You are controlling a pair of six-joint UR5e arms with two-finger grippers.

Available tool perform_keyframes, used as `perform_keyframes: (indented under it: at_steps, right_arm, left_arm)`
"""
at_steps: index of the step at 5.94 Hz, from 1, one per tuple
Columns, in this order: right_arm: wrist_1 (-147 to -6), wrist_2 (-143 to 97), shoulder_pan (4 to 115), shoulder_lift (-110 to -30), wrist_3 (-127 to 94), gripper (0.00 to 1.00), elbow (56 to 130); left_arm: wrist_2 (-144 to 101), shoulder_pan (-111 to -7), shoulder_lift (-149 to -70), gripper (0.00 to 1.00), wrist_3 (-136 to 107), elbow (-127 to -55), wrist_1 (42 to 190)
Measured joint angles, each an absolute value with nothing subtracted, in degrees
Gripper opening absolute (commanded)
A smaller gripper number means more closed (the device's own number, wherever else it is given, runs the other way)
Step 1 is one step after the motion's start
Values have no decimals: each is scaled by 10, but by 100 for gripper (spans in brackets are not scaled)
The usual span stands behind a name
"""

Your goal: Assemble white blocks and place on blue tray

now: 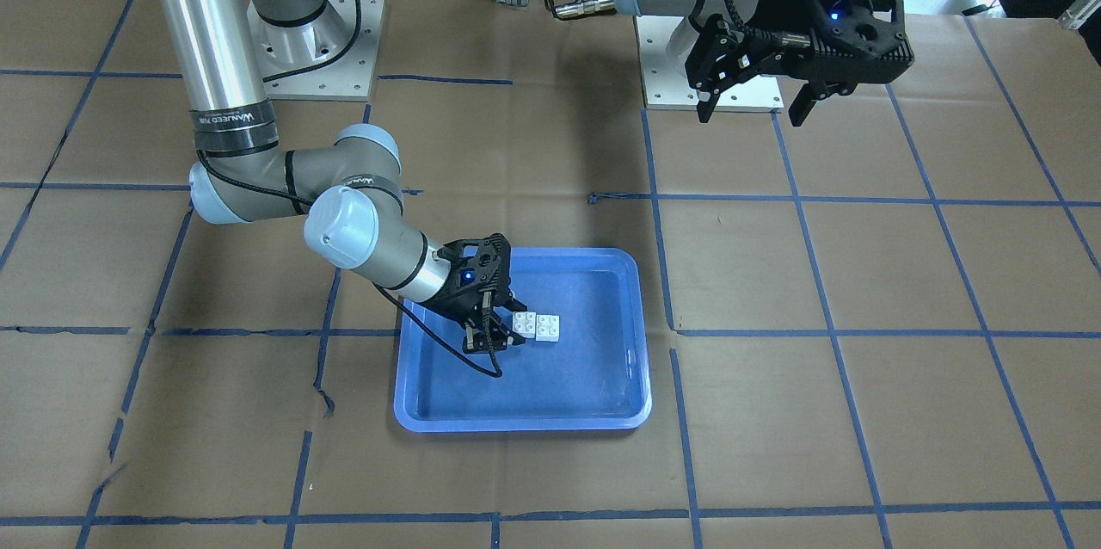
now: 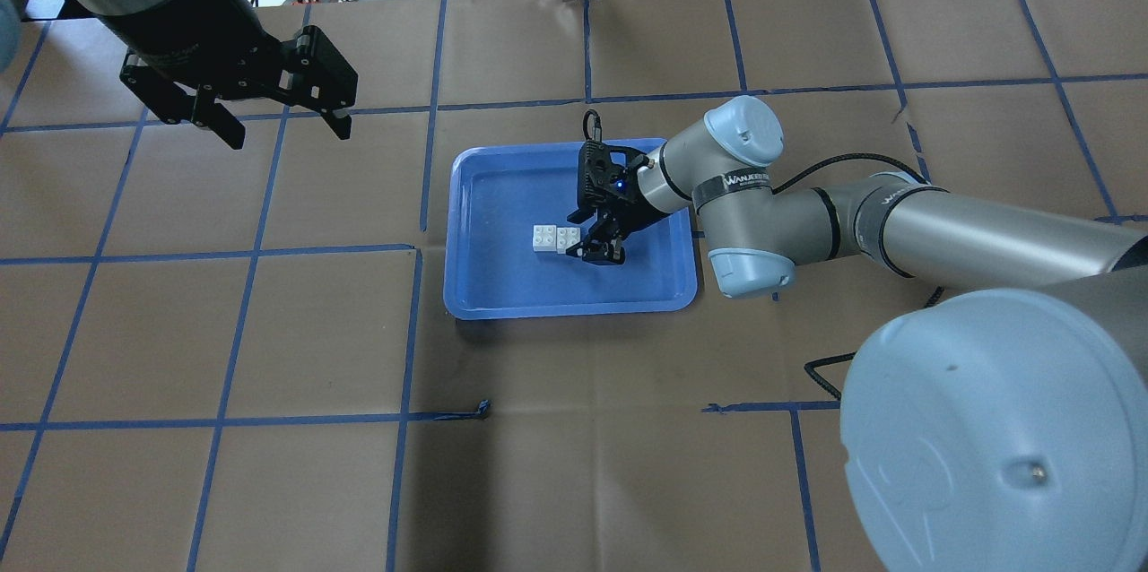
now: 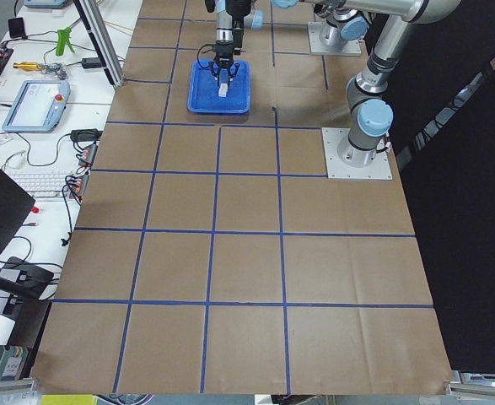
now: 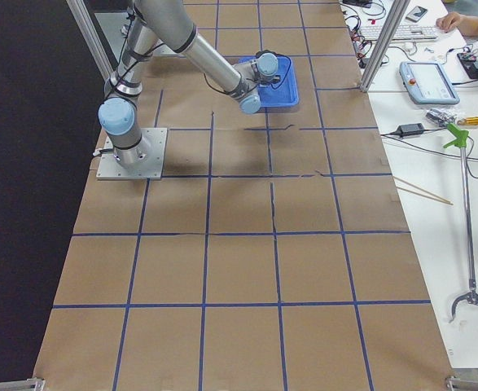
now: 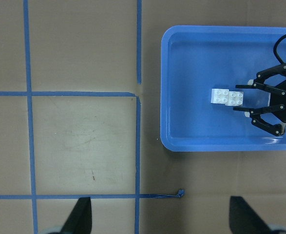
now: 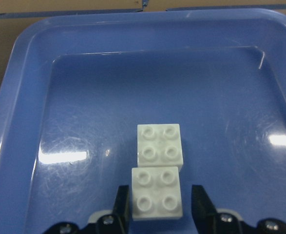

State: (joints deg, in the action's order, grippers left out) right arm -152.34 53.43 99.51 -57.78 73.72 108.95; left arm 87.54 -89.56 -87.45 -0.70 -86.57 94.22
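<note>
Two white blocks [image 1: 536, 326] lie side by side and touching on the floor of the blue tray [image 1: 516, 424]. They also show in the overhead view [image 2: 554, 238] and the left wrist view [image 5: 227, 97]. My right gripper [image 2: 578, 238] is low in the tray and open. In the right wrist view its fingers [image 6: 123, 200] straddle the near block [image 6: 157, 192] with small gaps; the far block [image 6: 160, 146] lies just beyond. My left gripper [image 2: 278, 128] is open and empty, high above the table, well away from the tray [image 2: 574, 310].
The table is covered in brown paper with a blue tape grid. The arm bases [image 1: 314, 41] stand on metal plates at the robot's side. A desk with a keyboard, a tablet and cables [image 3: 36, 101] runs along the far table edge.
</note>
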Motion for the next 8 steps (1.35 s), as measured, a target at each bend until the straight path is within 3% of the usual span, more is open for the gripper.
perform_keyframes:
  at_steps: [3,6,8]
  right_arm:
    - [-1480,553,975,-620,668,100,1052]
    - [-1230,690,918,-754,590,100,1048]
    - [-1167,818,890,-809,415,100,1047]
  left_arm:
    - [875,-896,-875,99,-7,-866,942]
    - [875,-896,-875,99,-7,-866,942]
    - [875,-896,-875,99,-8,-866,942]
